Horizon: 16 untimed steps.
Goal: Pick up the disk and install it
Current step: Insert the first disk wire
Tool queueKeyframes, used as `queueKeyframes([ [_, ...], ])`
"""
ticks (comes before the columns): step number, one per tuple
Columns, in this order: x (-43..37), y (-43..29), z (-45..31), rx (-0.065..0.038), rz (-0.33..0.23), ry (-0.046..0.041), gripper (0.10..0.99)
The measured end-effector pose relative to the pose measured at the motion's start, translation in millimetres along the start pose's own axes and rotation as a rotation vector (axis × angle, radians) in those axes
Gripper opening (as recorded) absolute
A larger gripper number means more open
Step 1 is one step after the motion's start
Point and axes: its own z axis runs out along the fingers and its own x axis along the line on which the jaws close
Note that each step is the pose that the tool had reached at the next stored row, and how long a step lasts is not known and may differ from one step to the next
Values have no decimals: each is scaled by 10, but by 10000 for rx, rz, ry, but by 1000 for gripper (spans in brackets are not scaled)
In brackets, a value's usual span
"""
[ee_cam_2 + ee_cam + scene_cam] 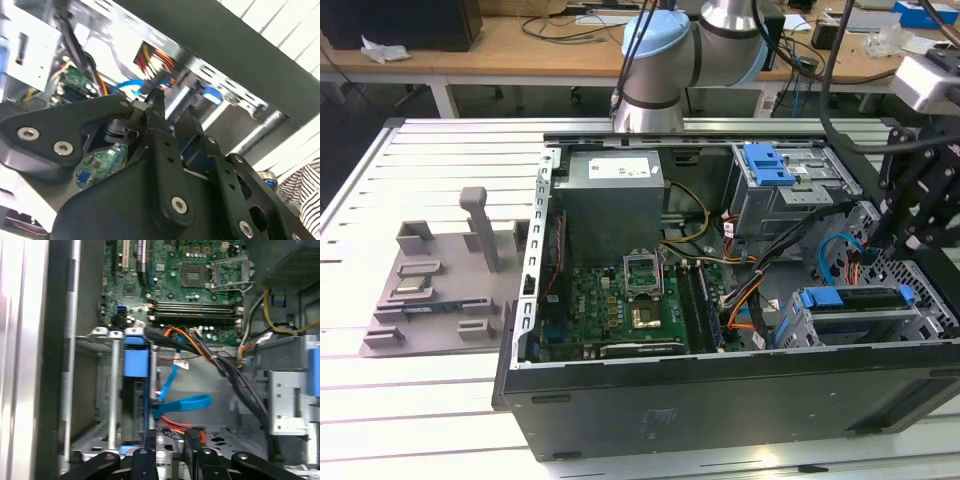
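Slatted metal table (430, 150): open computer case (720, 400) lying on its side, grey fixture tray (440, 290) beside it. Wooden benches (520, 45) behind. Disk (855, 300), blue-framed, seated in the drive cage at the case's front corner. Gripper (898, 245) above that corner, fingers (160, 125) slightly parted, holding nothing.

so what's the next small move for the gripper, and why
Probably a short move down and in towards the cable plugs, to close on them. In the first wrist view the gripper is open and empty, and the disk in its blue carrier already sits in the drive cage. The blue and orange cables lie just beyond the fingertips, so a small move should reach them.
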Motion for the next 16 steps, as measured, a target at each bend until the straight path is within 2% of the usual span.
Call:
queueKeyframes([
  [2, -91, -24, 0, -3, 5, 67, 361],
  [3, -121, -42, 0, -5, 14, 147, 361],
  [6, -142, -61, 23, -11, 144, 260, 361],
  [12, -148, -69, 110, -18, 415, 244, 361],
  [16, -148, -69, 117, -18, 421, 244, 361],
])
